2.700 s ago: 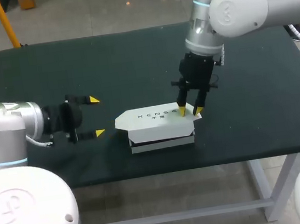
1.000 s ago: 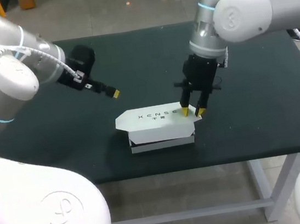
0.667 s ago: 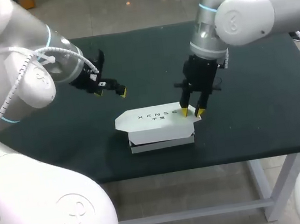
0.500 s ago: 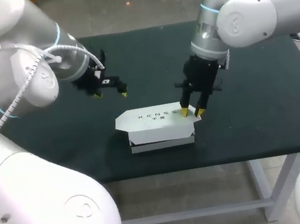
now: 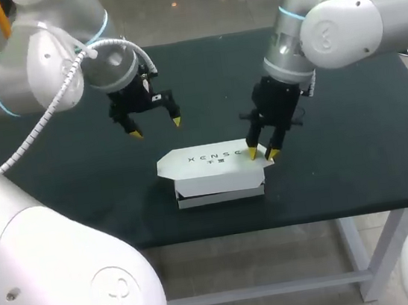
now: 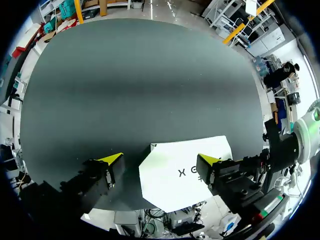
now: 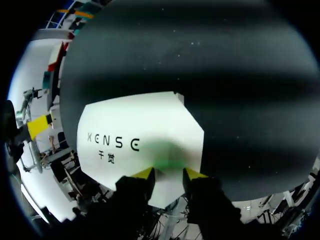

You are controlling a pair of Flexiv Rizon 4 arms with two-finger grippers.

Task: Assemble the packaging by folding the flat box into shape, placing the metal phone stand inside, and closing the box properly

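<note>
The white box [image 5: 218, 175] sits on the dark table [image 5: 348, 103] at about 6 o'clock from the table's middle, close to the near edge. Its printed lid [image 5: 206, 157] lies flat on top, and angled flaps stick out past the body at the 9 and 3 o'clock ends. The right arm [image 5: 338, 26] comes down on the lid's 3 o'clock end. The right jaws are only slightly parted and grasp nothing, with both yellow fingertips [image 5: 253, 153] resting on the lid just inside its edge; the right wrist view shows them side by side on the white surface [image 7: 135, 135]. The left arm [image 5: 49, 60] holds the left jaws spread wide and empty above the bare cloth at about 10 o'clock from the box, apart from it. In the left wrist view the box [image 6: 180, 170] lies below, between the two fingertips [image 6: 112, 158] and nearer the far one.
</note>
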